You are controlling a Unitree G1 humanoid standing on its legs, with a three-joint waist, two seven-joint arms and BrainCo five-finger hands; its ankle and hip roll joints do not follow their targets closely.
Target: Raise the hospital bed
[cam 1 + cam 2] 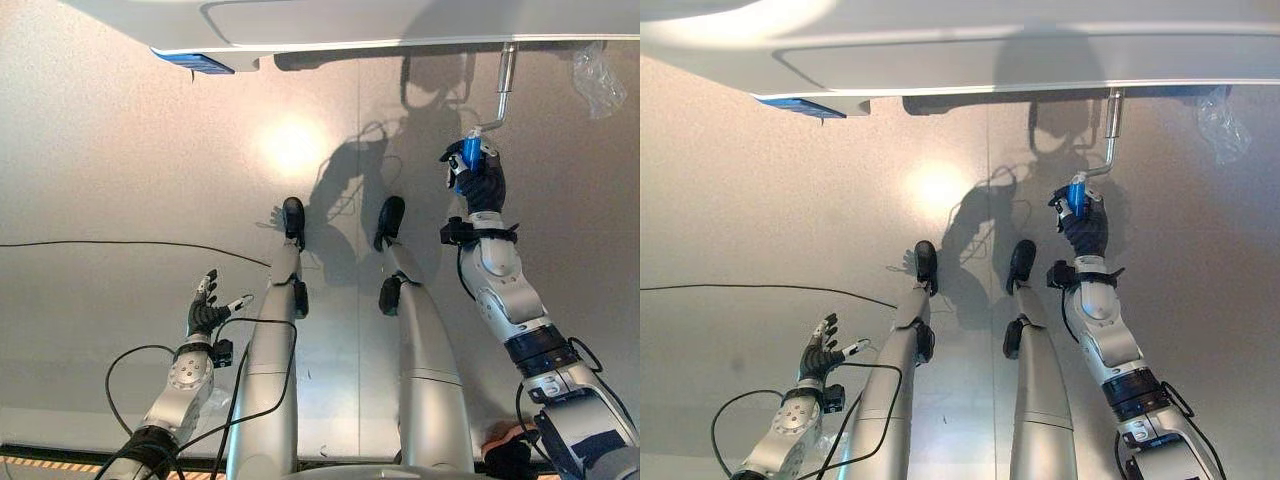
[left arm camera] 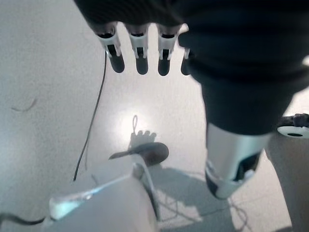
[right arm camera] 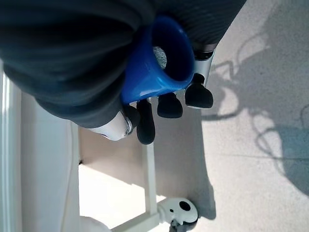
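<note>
At about 7 o'clock, nearest the robot, the left hand hangs over the floor, fingers relaxed. At 1 o'clock, the right hand grasps the blue crank handle beneath the bed at 12 o'clock.

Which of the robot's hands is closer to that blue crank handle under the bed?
Right. The right hand is curled round the blue crank handle; the left hand hangs open, low and far off to the side.
</note>
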